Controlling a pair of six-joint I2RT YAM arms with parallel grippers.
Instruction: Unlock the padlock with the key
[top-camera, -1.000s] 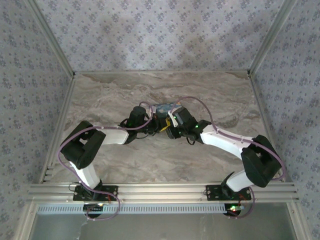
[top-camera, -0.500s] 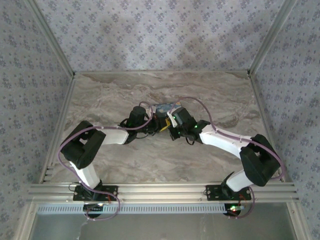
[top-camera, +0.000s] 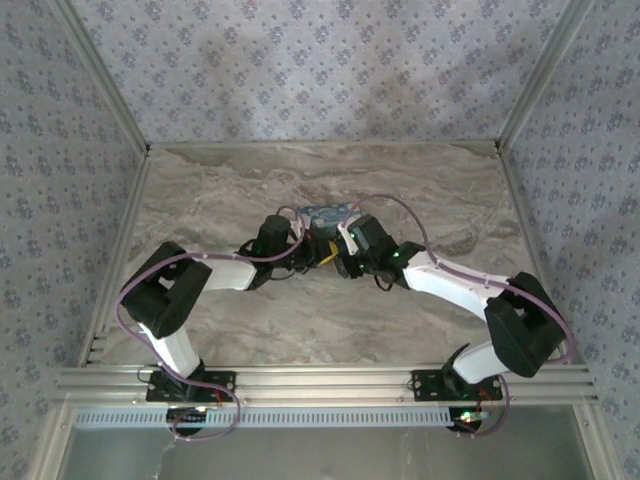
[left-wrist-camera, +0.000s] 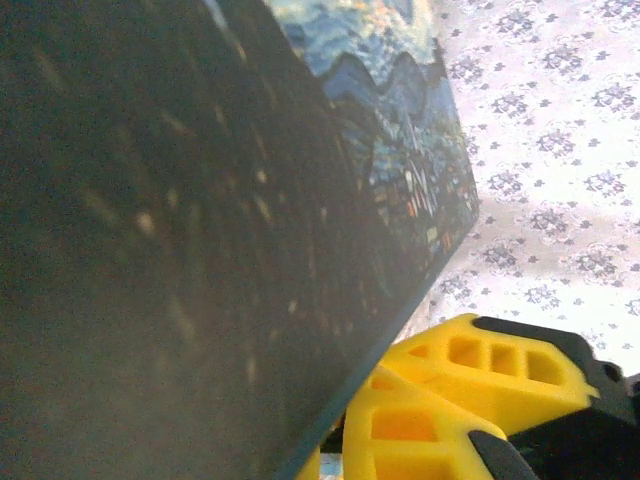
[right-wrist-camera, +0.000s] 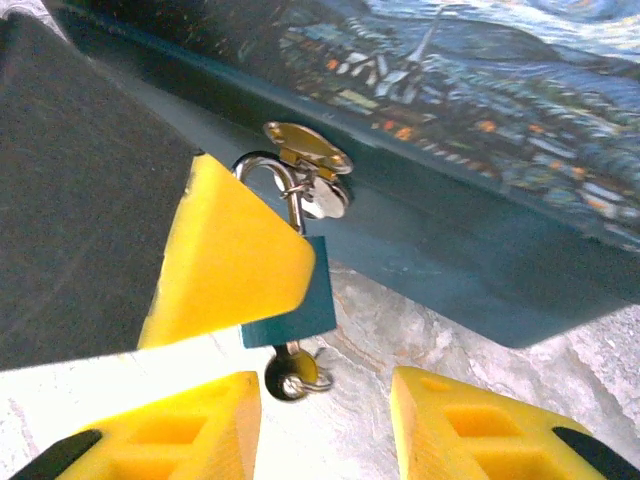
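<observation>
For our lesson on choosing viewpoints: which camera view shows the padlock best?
Right wrist view: the teal padlock hangs from the hasp on the box, key in its underside, close and sharp. In the top view that spot is too small to tell. The left wrist view faces the box side.

Through the right wrist camera, a wedge-shaped finger (right-wrist-camera: 235, 265) covers the left half of the padlock (right-wrist-camera: 300, 312) and part of its shackle, the key (right-wrist-camera: 295, 378) shows little beyond its bow, and the right fingers (right-wrist-camera: 480, 425) are cropped by the bottom edge. The left wrist camera gives the box (left-wrist-camera: 150, 250) as a dark blur, with two yellow fingers (left-wrist-camera: 470, 375) cropped below, their gap unreadable. From above, padlock and key are lost beneath the wrists near the middle of the surface (top-camera: 200, 190).
</observation>
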